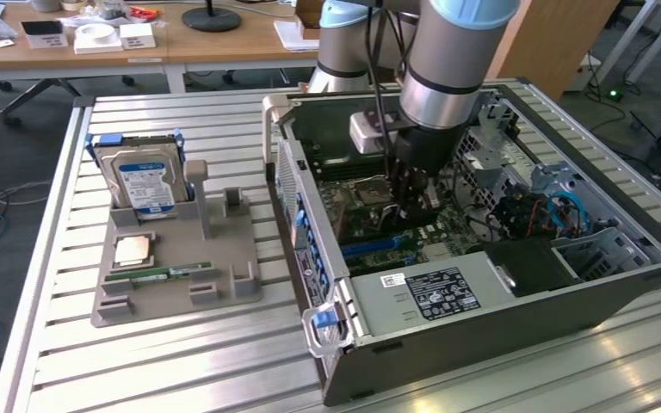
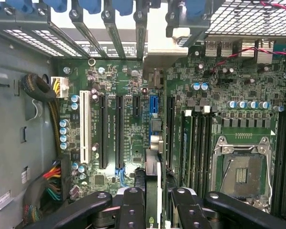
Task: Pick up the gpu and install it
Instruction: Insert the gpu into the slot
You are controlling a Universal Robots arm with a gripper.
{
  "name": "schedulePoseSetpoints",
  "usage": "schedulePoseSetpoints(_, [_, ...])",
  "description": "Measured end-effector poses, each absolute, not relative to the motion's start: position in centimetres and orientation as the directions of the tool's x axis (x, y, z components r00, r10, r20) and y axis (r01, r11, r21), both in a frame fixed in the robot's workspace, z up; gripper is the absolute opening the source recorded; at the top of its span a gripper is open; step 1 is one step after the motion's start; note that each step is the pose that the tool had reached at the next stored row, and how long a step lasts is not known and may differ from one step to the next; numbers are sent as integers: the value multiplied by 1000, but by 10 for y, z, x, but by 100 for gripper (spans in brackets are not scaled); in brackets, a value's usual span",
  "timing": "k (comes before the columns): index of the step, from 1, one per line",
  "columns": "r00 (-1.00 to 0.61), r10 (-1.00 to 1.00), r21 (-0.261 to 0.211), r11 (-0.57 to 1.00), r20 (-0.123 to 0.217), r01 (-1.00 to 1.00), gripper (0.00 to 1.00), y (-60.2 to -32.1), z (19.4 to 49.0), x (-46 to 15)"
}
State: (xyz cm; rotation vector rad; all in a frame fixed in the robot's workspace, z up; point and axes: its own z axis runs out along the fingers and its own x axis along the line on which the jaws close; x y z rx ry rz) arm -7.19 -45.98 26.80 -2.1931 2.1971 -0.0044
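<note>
Got the gripper (image 2: 158, 212) mostly closed, pinching the gpu (image 2: 153, 176) edge-on, down inside the pc case (image 1: 480, 344) at centre-right of the exterior view. Hanging just above the motherboard (image 2: 133, 81), roughly in line with the blue slot (image 2: 154, 105), not seated by the look of it. Could tilt in that skinny grip, miss the slot, then crunch onto the black slots (image 2: 118, 133) next door or catch on the rear slot bars (image 2: 112, 33)

motherboard (image 2: 128, 90) green | gpu (image 2: 152, 183) green | hard drive (image 1: 145, 182) label blue-white | end effector (image 2: 156, 192) black | holder (image 1: 169, 297) grey
</note>
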Motion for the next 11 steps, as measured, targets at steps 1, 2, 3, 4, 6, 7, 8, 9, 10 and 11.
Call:
schedulePoseSetpoints(1, [-1,-1000,-28,2,-24,-1000,26,-460,268,-72])
schedulePoseSetpoints(2, [-1,-1000,-28,1,-24,-1000,26,-460,267,-73])
schedulePoseSetpoints(3, [0,-1000,-28,1,-24,-1000,26,-460,267,-73])
schedulePoseSetpoints(4, [0,-1000,-28,1,-24,-1000,26,-460,267,-73])
schedulePoseSetpoints(6, [0,-1000,-28,0,-24,-1000,26,-460,267,-74])
schedulePoseSetpoints(7, [0,-1000,-28,0,-25,-1000,26,-460,266,-74])
schedulePoseSetpoints(8, [0,-1000,-28,0,-25,-1000,26,-460,266,-74])
schedulePoseSetpoints(9, [1,-1000,-28,0,-24,-1000,26,-460,266,-75])
schedulePoseSetpoints(10, [1,-1000,-28,0,-24,-1000,26,-460,266,-75])
schedulePoseSetpoints(11, [1,-1000,-28,0,-24,-1000,26,-460,266,-75])
